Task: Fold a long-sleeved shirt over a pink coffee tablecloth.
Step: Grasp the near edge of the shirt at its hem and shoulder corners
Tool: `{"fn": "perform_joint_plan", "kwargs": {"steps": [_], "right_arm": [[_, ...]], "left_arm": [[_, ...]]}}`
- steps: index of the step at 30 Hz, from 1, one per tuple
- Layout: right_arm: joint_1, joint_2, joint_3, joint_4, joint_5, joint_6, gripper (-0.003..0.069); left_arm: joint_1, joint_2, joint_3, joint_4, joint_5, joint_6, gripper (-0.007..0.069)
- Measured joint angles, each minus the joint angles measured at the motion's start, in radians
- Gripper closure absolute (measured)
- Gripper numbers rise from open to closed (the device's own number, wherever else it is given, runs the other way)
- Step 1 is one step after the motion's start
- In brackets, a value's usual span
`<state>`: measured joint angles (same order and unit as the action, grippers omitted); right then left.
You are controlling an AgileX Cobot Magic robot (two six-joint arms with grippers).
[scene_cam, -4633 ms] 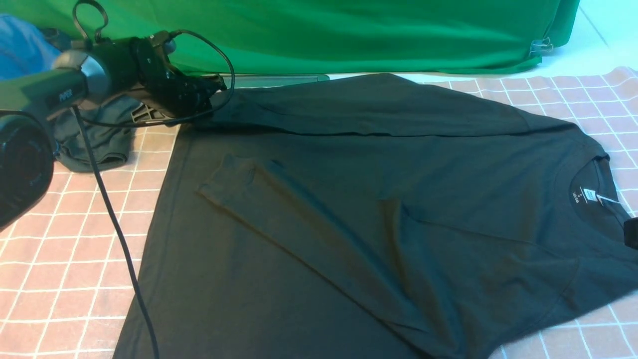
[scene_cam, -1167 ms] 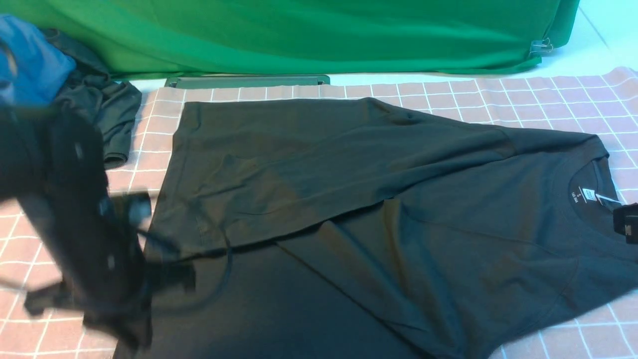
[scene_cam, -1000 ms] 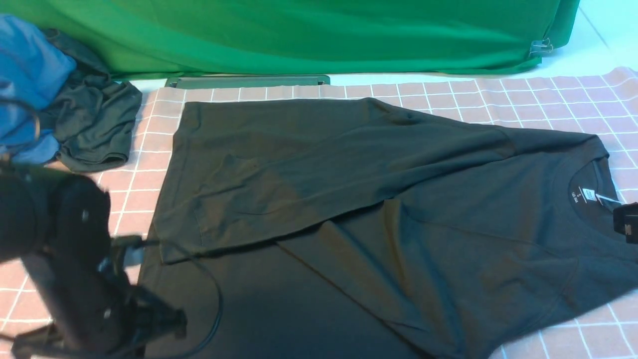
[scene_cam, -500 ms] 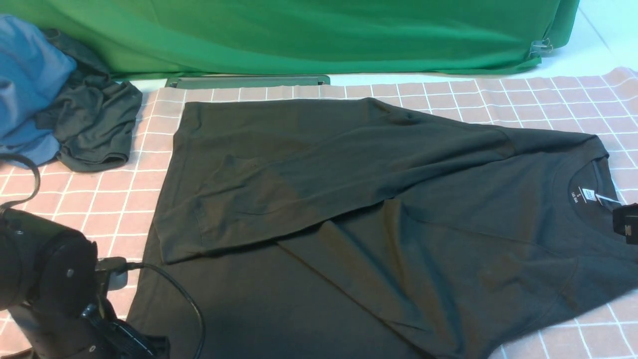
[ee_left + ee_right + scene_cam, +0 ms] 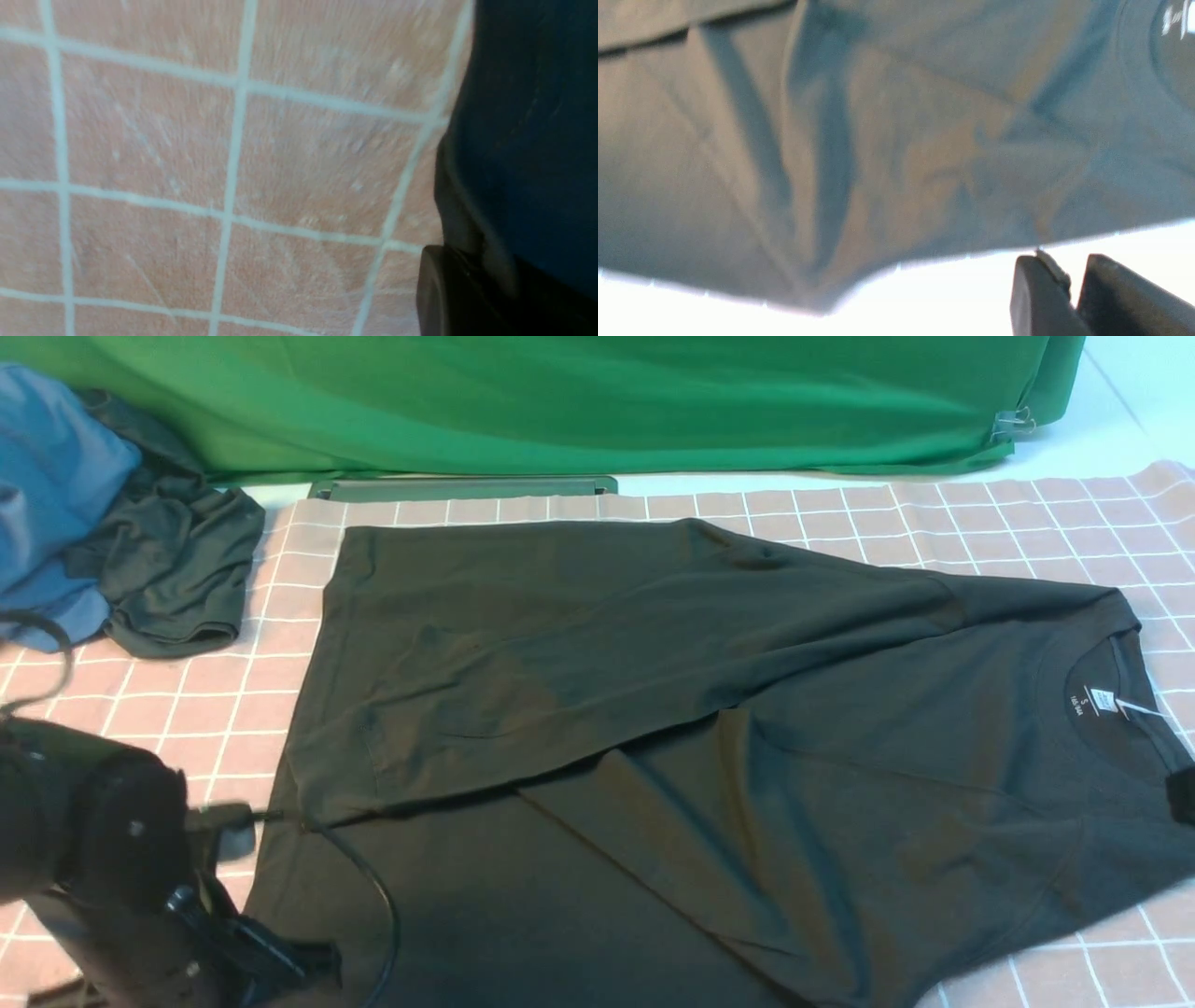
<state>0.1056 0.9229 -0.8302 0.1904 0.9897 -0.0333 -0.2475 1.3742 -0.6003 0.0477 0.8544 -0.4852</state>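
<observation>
Front view: long-sleeved shirt (image 5: 709, 728) lies flat on the pink coffee tablecloth (image 5: 187, 709), collar to the right, hem to the left.

Change vs a few seconds back: the far sleeve is now folded in toward the middle. Its edge runs on a slant across the body and covers the upper part of the sleeve lying there.

Left gripper (image 5: 299, 963) has let go of that sleeve's cuff and swung to the near-left hem corner, low on the cloth. Left wrist view shows one finger right at the shirt's edge with fabric against it. Can't tell if it has the hem or not.

Right gripper (image 5: 1182, 797) sits at the right border by the collar and has shifted slightly nearer. Right wrist view shows its jaws part open above the shirt's near edge. No cloth is pinched.

My read: both sleeves are folded in, near-side fold is next. Both near corners need a firm grip before lifting.
</observation>
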Motion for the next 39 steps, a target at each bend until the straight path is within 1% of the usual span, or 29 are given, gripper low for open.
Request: {"fn": "perform_joint_plan", "kwargs": {"steps": [3, 6, 8, 9, 10, 11, 14, 18, 21, 32, 34, 36, 37, 38, 39], "right_arm": [[0.000, 0.044, -0.040, -0.001, 0.096, 0.000, 0.0482], [0.000, 0.102, -0.048, -0.009, 0.128, 0.000, 0.0465], [0.000, 0.161, -0.050, -0.012, 0.135, 0.002, 0.0428], [0.000, 0.204, -0.050, -0.013, 0.132, 0.003, 0.0384], [0.000, 0.204, -0.050, -0.013, 0.132, 0.003, 0.0376], [0.000, 0.256, -0.050, -0.014, 0.120, 0.003, 0.0313], [0.000, 0.367, -0.050, -0.017, 0.084, 0.004, 0.0195], [0.000, 0.486, -0.050, -0.018, 0.044, 0.004, 0.0134], [0.000, 0.566, -0.050, -0.024, 0.014, 0.004, 0.0123], [0.000, 0.766, -0.050, -0.026, -0.112, 0.018, 0.0119], [0.000, 0.787, -0.056, -0.030, -0.123, 0.024, 0.0128], [0.000, 0.798, -0.061, -0.044, -0.116, 0.025, 0.0179], [0.000, 0.802, -0.062, -0.056, -0.117, 0.023, 0.0232], [0.000, 0.804, -0.063, -0.071, -0.116, 0.016, 0.0306], [0.000, 0.806, -0.064, -0.092, -0.116, 0.003, 0.0417]], "left_arm": [[0.000, -0.090, -0.014, 0.001, 0.015, 0.000, 0.0581], [0.000, -0.171, -0.014, 0.001, 0.067, -0.001, 0.0581], [0.000, -0.219, -0.014, 0.001, 0.109, -0.002, 0.0581], [0.000, -0.245, -0.014, 0.001, 0.126, -0.003, 0.0581], [0.000, -0.253, -0.014, 0.001, 0.127, -0.003, 0.0581], [0.000, -0.281, -0.014, 0.001, 0.137, -0.003, 0.0581], [0.000, -0.315, -0.014, 0.001, 0.143, -0.003, 0.0581], [0.000, -0.324, -0.014, 0.001, 0.148, -0.003, 0.0581], [0.000, -0.324, -0.014, 0.003, 0.150, -0.003, 0.0581], [0.000, -0.324, -0.014, 0.008, 0.136, -0.003, 0.0581], [0.000, -0.324, -0.014, 0.008, 0.133, -0.003, 0.0581], [0.000, -0.324, -0.014, 0.008, 0.126, -0.004, 0.0581], [0.000, -0.324, -0.014, 0.007, 0.122, -0.004, 0.0581], [0.000, -0.324, -0.014, 0.004, 0.115, -0.004, 0.0581], [0.000, -0.324, -0.014, 0.001, 0.107, -0.007, 0.0581]]}}
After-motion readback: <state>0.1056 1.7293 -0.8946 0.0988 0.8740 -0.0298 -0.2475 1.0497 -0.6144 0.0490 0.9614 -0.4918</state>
